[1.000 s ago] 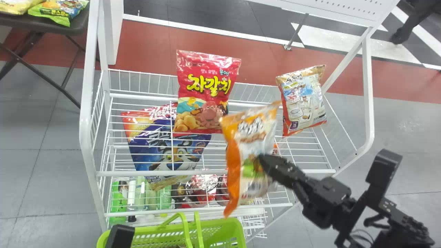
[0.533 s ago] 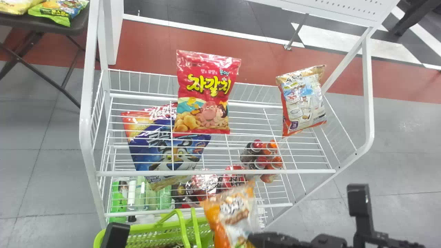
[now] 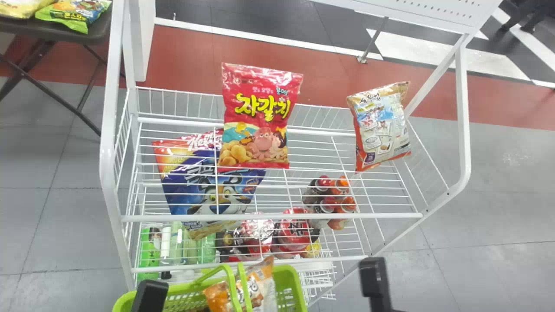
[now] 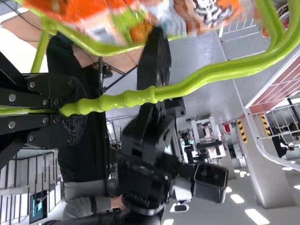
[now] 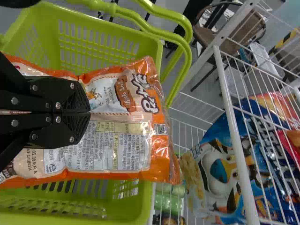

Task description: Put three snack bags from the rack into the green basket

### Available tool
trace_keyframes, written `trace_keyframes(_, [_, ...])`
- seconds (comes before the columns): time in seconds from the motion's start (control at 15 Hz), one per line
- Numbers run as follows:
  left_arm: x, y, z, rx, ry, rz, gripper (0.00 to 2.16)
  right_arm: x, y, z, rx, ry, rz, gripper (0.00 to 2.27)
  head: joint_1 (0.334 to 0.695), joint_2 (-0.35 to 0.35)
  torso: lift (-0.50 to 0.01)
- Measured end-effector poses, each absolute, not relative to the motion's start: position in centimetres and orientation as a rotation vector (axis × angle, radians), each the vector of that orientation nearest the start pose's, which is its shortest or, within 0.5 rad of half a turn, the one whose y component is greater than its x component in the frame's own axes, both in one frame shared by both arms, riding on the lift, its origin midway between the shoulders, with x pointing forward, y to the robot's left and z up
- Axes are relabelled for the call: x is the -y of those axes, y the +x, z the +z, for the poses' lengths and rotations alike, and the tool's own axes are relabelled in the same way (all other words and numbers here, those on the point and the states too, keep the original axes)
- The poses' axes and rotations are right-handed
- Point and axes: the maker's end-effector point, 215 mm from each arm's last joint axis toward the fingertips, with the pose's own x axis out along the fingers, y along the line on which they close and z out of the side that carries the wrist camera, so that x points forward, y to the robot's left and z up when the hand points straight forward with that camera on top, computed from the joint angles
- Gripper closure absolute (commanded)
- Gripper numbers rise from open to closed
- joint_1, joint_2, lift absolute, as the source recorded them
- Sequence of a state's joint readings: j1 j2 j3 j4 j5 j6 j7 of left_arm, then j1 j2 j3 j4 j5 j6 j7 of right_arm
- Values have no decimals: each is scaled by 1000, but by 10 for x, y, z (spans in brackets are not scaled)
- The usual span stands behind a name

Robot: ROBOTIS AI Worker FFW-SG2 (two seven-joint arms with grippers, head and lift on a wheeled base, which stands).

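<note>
The orange snack bag [image 5: 123, 140] is clamped by the right jaws over the green basket [image 5: 140, 208]; its long axis is kept along them, far end toward the rack [image 3: 277, 216]. By the left jaws, the basket handle [image 4: 126, 99] is gripped.

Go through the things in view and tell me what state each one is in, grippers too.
Left gripper: shut on the raised basket handles.
Right gripper: shut on the orange snack bag.
Orange snack bag: held over the basket's opening.
Green basket: open-topped, handles up.
Red snack bag: unopened, on the rack.
White-and-orange bag: tilted, on the rack.
Blue bag: tilted, beneath wires.
</note>
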State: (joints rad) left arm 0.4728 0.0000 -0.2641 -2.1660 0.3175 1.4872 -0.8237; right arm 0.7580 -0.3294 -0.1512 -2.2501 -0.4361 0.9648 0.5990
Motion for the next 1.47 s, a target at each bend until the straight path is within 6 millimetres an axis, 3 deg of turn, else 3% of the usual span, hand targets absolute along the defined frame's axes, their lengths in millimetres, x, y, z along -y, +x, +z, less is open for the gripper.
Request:
trace_keyframes(0.33, [89,131,-433,-1262,-754,-1204,1413,97,166,-543,-1079,402,817,2246,695,-350,0])
trace_keyframes(0.47, [90,131,-433,-1262,-752,-1206,1413,85,160,-554,-1080,411,839,2246,695,-350,0])
trace_keyframes(0.53, [90,131,-433,-1261,-752,-1206,1413,85,162,-561,-1077,410,833,2108,695,-350,0])
trace_keyframes(0.6, [90,131,-433,-1261,-751,-1207,1413,87,165,-570,-1082,407,822,1501,695,-350,0])
trace_keyframes(0.67, [90,131,-433,-1261,-751,-1207,1413,91,166,-574,-1091,406,816,157,695,-350,0])
trace_keyframes(0.73, [90,131,-433,-1261,-752,-1207,1413,96,167,-572,-1094,407,814,-2,695,-350,0])
trace_keyframes(1.13, [90,131,-433,-1260,-756,-1208,1332,143,167,-529,-1128,380,766,63,695,-350,0])
trace_keyframes(1.33, [91,133,-434,-1252,-756,-1209,1332,164,193,-506,-1058,347,728,63,695,-350,0])
trace_keyframes(1.47, [91,133,-433,-1249,-758,-1212,1332,182,222,-486,-970,313,681,73,695,-350,0])
